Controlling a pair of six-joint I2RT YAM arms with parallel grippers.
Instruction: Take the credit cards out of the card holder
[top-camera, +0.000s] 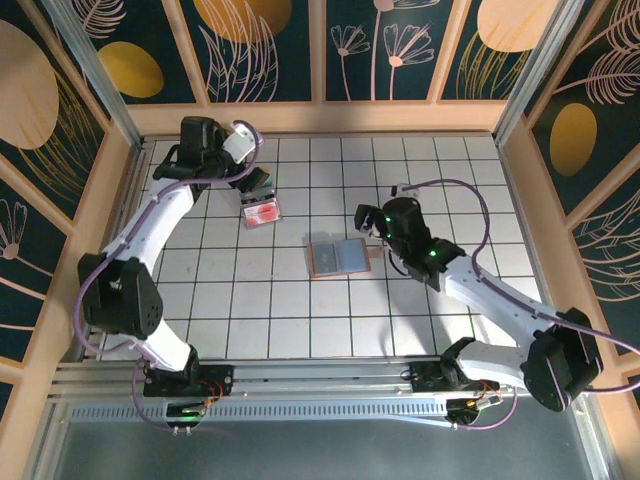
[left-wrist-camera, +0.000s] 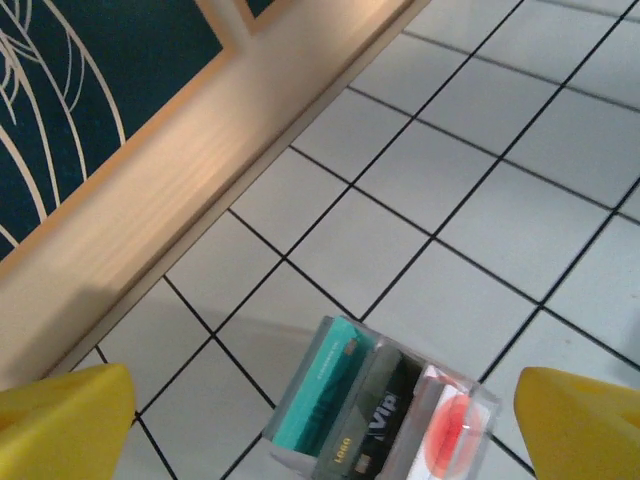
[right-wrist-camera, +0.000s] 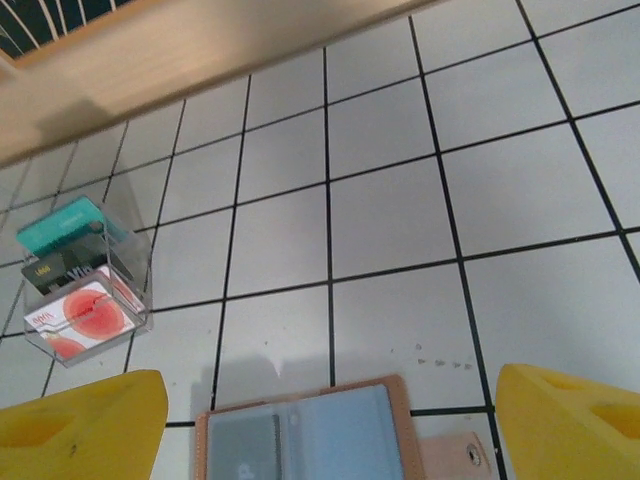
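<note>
Credit cards (left-wrist-camera: 330, 395) fill a clear box (left-wrist-camera: 478, 392) beneath the left gripper (top-camera: 257, 190), fingers spread. Right gripper (top-camera: 370, 228), jaws apart, hovers beside the unfolded card holder (top-camera: 338, 257).

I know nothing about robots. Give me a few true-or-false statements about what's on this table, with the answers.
1. The card holder lies open on the tiles. True.
2. A teal card, a dark card and a red-and-white card sit together in a clear box. True.
3. The left tool is clamped on the teal card. False: its fingers are spread and hold nothing; the card sits in the box.
4. The clear box rests on the card holder. False: they lie apart, with bare tiles between them.
5. The right tool is shut. False: it is open, above the card holder.
</note>
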